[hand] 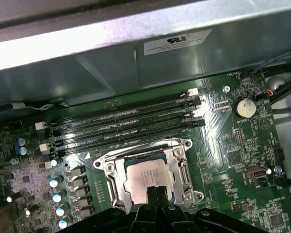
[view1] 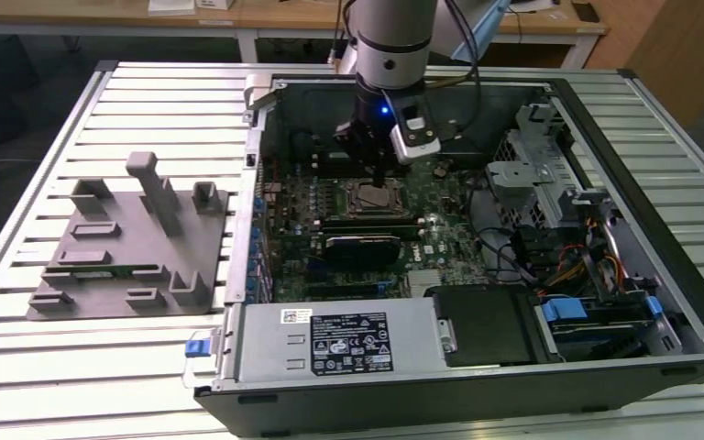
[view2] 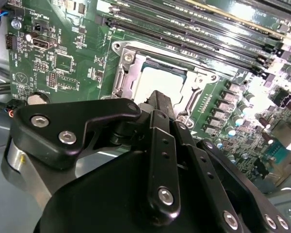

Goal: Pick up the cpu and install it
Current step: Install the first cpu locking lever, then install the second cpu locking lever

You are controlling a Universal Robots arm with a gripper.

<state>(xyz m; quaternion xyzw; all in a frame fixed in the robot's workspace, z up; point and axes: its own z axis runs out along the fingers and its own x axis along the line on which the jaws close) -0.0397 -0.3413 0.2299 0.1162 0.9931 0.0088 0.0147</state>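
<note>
The cpu (hand: 146, 174) lies flat inside the metal-framed socket (hand: 183, 171) on the green motherboard, its silver top plate facing up. It also shows pale and bright in the second wrist view, cpu (view2: 157, 80). My gripper (hand: 157, 191) hangs just over the cpu with its two dark fingertips pressed together and nothing between them. Whether the tips touch the plate I cannot tell. In the exterior view the gripper (view1: 376, 176) reaches down into the open computer case, directly above the socket (view1: 372, 196).
Black memory slots (hand: 126, 124) run beside the socket. The case wall (view1: 259, 137) rises at the exterior view's left, with the drive cage (view1: 542, 165) and cables (view1: 572, 266) at its right. A grey holder block (view1: 126, 247) sits on the slatted table (view1: 645, 119); the power supply (view1: 327, 339) lies near the front.
</note>
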